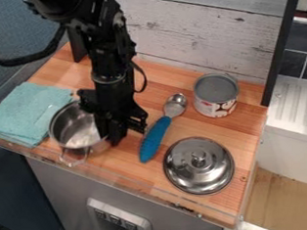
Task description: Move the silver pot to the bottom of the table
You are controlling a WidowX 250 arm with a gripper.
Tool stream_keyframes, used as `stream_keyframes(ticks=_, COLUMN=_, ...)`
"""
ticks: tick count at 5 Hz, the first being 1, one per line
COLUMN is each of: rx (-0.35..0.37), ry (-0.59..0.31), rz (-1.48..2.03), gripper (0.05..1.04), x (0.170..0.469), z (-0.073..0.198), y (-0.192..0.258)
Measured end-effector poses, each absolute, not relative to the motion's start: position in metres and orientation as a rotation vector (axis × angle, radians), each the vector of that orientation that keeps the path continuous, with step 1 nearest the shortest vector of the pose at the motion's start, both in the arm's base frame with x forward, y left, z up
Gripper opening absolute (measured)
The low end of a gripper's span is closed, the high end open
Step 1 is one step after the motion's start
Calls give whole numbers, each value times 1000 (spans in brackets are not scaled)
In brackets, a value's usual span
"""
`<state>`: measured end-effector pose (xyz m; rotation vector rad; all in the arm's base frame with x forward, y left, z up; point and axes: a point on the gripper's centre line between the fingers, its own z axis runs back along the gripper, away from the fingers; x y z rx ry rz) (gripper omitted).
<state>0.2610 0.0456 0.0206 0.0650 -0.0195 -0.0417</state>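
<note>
The jaws hang at the right-hand side of the silver pot (74,127), down by its rim, and whether they are released or clenched on the wall I cannot tell, since the dark gripper (112,137) hides the contact. The pot sits at the front left of the wooden table (123,168), close to the near edge, with its wire handle (72,158) pointing out over that edge. Just behind it, to the left, is the folded teal cloth (26,114).

The step in hand looks like either taking hold of the pot by its rim or setting it down at the bottom of the table; the pot's place by the near edge makes the second seem likelier. If so, the next move is to free the rim and lift straight up, without dragging the pot along. If it needs a last nudge, that should be small, as the handle could catch on the clear edging (142,187).

Farther right lie the blue-handled spoon (156,138), the pot lid (199,169) and, behind them, a tin can (215,96).
</note>
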Motion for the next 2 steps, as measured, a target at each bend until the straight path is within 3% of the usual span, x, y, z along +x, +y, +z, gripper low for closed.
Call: stream_keyframes(ticks=2, rx=75, ry=-121, rz=-78, gripper=840, x=260, z=55, y=41)
